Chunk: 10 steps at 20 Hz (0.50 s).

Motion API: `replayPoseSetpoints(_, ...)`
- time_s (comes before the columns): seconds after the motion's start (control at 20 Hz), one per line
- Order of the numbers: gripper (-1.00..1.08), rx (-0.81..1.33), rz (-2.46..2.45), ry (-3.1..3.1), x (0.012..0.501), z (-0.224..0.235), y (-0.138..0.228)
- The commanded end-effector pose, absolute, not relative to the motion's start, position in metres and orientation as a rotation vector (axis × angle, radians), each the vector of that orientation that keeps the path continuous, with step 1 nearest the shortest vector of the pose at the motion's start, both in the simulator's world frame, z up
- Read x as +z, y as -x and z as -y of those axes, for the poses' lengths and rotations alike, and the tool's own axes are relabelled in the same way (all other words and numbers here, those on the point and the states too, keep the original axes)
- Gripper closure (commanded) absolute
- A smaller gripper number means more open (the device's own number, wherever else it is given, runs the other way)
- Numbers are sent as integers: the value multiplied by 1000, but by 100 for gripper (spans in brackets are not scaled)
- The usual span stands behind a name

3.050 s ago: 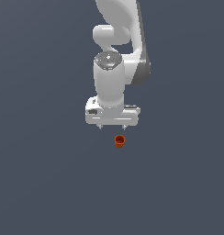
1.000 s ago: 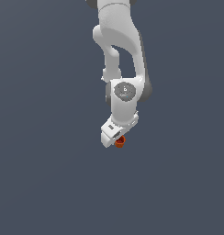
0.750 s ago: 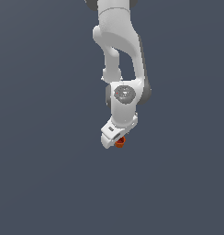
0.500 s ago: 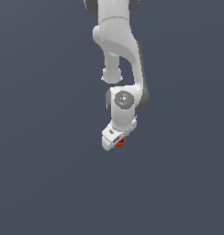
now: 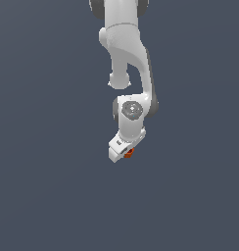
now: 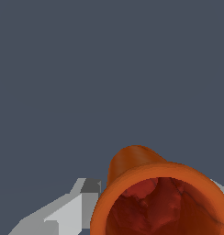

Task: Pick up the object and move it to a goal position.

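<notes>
The white arm (image 5: 125, 59) comes down from the twelve o'clock edge of the exterior view, bends at a round joint near the middle of the picture, and ends in the pincer (image 5: 122, 153), which is tilted so that its tip points toward about seven o'clock. Tucked against the pincer's tip, on its four o'clock side, is the cup (image 5: 129, 153): only a small orange-red patch of it shows there, the rest being hidden behind the white pincer body.

The wrist view gives the closer look. The cup (image 6: 159, 197) fills the part of the picture toward five o'clock, its wide rim turned to the camera and its narrower closed end pointing away, so that the darker, mottled red hollow inside is plainly seen. One grey-white finger (image 6: 70, 209) runs along the cup at about its nine o'clock and meets its wall, and a sliver of a second finger (image 6: 220, 187) shows at the cup's three o'clock edge (too little of it is visible to say more than that it lies right against the rim). With a finger on either side of the cup and no gap showing, the pincer is clamped on the cup.

Everything behind is a flat slate-grey field in both views; no edge or shadow tells whether the cup touches any surface.
</notes>
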<state>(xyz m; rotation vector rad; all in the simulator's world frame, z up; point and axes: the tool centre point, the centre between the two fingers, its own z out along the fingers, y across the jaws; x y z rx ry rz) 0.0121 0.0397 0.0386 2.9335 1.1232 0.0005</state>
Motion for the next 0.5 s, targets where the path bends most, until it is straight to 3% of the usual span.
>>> replayPoseSetpoints(0.0,108,0,-1124,-2934,38,-40,-12)
replayPoseSetpoints(0.45,108,1,-1123,-2933,42,-37,-11)
